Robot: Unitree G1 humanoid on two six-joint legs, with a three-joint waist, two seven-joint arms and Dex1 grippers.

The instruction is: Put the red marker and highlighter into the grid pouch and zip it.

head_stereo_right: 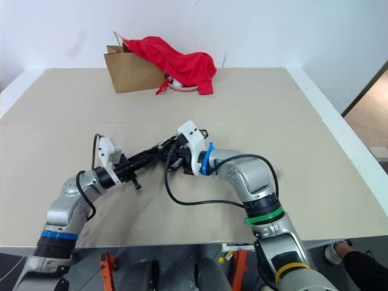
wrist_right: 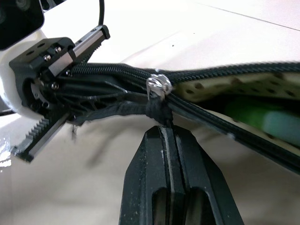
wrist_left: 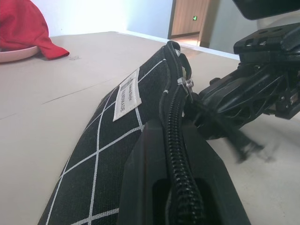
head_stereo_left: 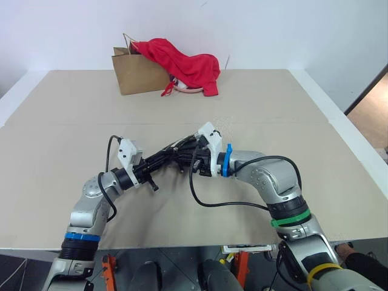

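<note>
The grid pouch (wrist_left: 117, 136) hangs above the bench (head_stereo_left: 254, 103) between the two claws, its mouth unzipped with the highlighter (wrist_right: 262, 117) lying inside. The left claw (wrist_left: 176, 183) is clamped on the pouch's zipper end; the right claw (wrist_right: 166, 133) is pinched shut on the pull cord (wrist_right: 157, 112). Zipping appears to be underway: next, the cord should be drawn along the teeth, away from the left claw.

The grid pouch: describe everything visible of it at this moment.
The grid pouch is black fabric with white grid lines and a small white label. It is held above the table between both grippers: the left gripper is shut on its zipper edge, and the right gripper is shut on the black pull cord under the silver slider. The zipper is open beyond the slider, showing a pale dotted lining and the green highlighter inside.
</note>
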